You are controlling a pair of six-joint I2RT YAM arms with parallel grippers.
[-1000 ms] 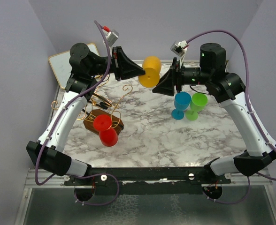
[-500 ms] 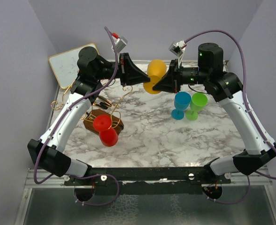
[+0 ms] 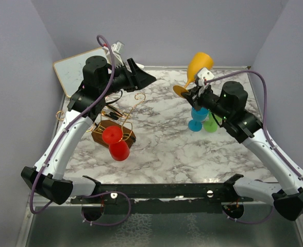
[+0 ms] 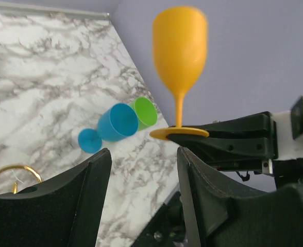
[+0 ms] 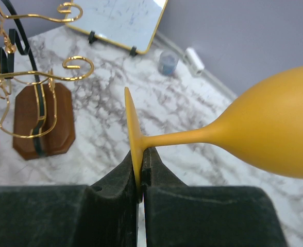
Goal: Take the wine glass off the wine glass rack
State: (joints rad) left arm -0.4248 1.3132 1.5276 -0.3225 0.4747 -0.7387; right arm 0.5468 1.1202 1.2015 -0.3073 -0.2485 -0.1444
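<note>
Handed across since half a second ago, the yellow glass [image 3: 199, 64] now hangs well right of the rack [image 3: 99, 134], foot pinched edge-on in the right tool [image 5: 139, 167], stem pointing up and away. The left tool [image 4: 144, 170] gapes (empty), drawn back toward the rack.

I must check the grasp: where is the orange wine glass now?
In the top view, the orange wine glass is up at the far right, its foot pinched in the right claw, close to the blue glass and the green glass.
</note>
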